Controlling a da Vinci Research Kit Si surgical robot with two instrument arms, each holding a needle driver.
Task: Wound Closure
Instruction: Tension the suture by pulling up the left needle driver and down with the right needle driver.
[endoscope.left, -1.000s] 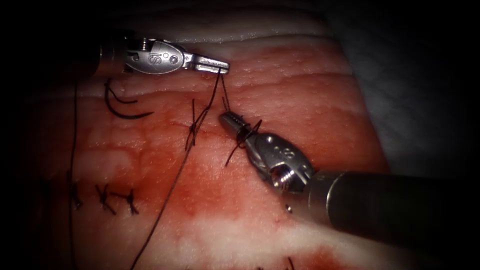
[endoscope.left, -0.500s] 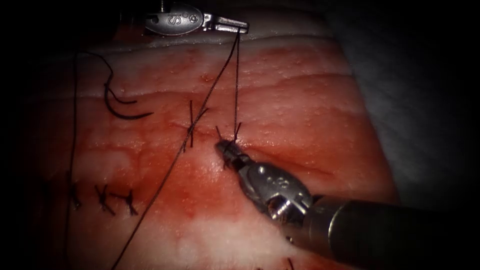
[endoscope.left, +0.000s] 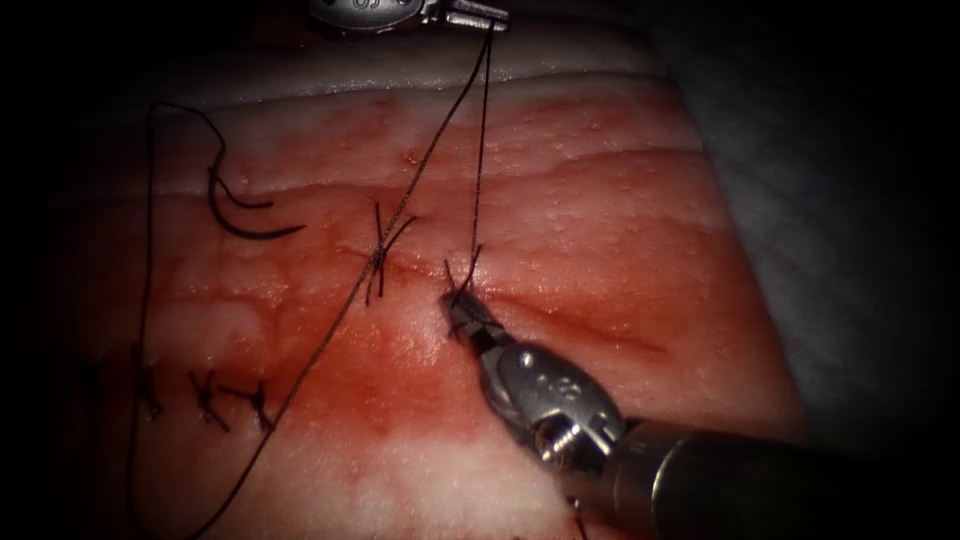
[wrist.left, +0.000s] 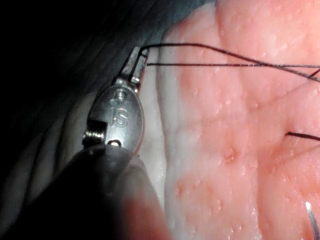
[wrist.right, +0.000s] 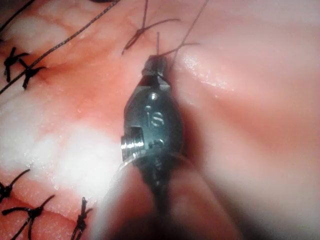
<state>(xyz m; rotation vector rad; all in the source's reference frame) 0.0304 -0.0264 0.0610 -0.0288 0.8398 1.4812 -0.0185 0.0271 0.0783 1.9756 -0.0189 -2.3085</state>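
My left tool (endoscope.left: 478, 17), a small steel needle driver, sits past the far edge of the pink, fat-streaked slab of pork-belly tissue (endoscope.left: 600, 200). Its jaws are pressed together on the thin dark suture thread (endoscope.left: 480, 150); in my left wrist view two strands run taut from the left tool's tip (wrist.left: 138, 60) across the pale edge of the tissue (wrist.left: 225, 150). The rounded body behind those jaws carries a stamped mark that reads like "IS".

My right tool (endoscope.left: 462, 305), a matching steel needle driver, lies low on the tissue with its jaws clamped on the short end of thread at the dark knot, at the left end of the open cut. One strand rises straight from these jaws to my left tool; a second strand slants from the left tool down past the earlier crossed stitch (endoscope.left: 380, 255), which lies just left of my right jaws. From my right wrist view, the right tool's tip (wrist.right: 156, 67) bites the thread (wrist.right: 190, 30) and its body shows the same "IS" stamp.

The curved dark steel needle (endoscope.left: 245, 220) lies loose on the tissue's surface, well left of both jaws, held by neither and not in the tissue. Red fluid (endoscope.left: 400, 380) stains the tissue beside my right jaws. Three small knotted stitches (endoscope.left: 205, 395) sit further left.
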